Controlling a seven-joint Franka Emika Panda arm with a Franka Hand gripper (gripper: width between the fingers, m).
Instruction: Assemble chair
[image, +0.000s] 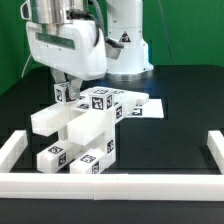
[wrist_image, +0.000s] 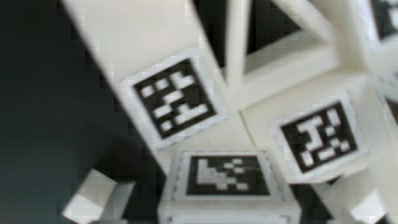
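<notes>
The chair (image: 88, 128) is a cluster of chunky white tagged pieces standing in the middle of the black table. My gripper (image: 64, 88) comes down from above onto its upper part, on the exterior view's left. The jaws stand close on either side of a small white tagged piece (image: 62, 96). In the wrist view my gripper (wrist_image: 222, 203) has a finger (wrist_image: 128, 196) on each side of that tagged block (wrist_image: 222, 175), touching it. Two more tagged chair pieces (wrist_image: 178, 98) (wrist_image: 317, 138) lie just beyond it. The block's lower part is hidden.
Low white border bars run along the exterior view's left (image: 15, 150), front (image: 110, 183) and right (image: 205, 150). The marker board (image: 146, 106) lies flat behind the chair. The robot's white base (image: 125, 45) stands at the back.
</notes>
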